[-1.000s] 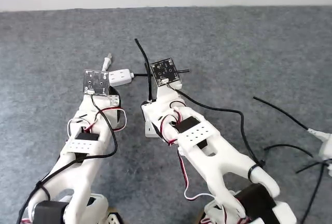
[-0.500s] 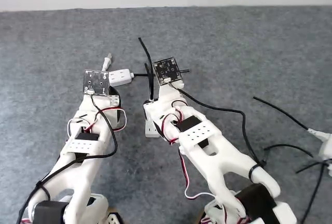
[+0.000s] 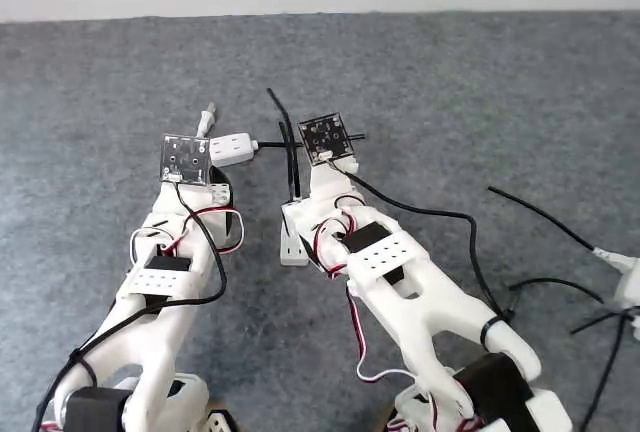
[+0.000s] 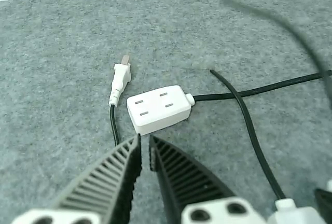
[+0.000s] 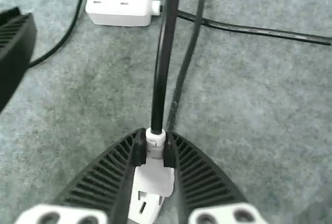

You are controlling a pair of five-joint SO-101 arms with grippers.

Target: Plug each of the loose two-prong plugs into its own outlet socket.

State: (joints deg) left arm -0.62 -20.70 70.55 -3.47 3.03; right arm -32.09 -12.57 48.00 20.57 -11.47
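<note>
A white outlet block (image 4: 159, 108) with two pairs of slots lies flat on the grey carpet, also seen in the high view (image 3: 231, 148). A loose white two-prong plug (image 4: 121, 76) lies just beside it, prongs pointing away from my left gripper (image 4: 144, 143). That gripper is shut and empty, its tips just short of the block's near edge. My right gripper (image 5: 154, 137) is shut on a second white plug (image 5: 153, 175), whose black cord (image 5: 165, 53) runs up toward the block (image 5: 119, 4). From above, this plug (image 3: 293, 243) sits beneath the right arm.
Black cables (image 3: 420, 210) cross the carpet by the right arm. Another white connector (image 3: 622, 270) with black leads lies at the far right edge. A wall bounds the far side of the carpet.
The right arm has shifted slightly to the right with its plug, and the held cord's free end swung that way. The left arm has not moved.
</note>
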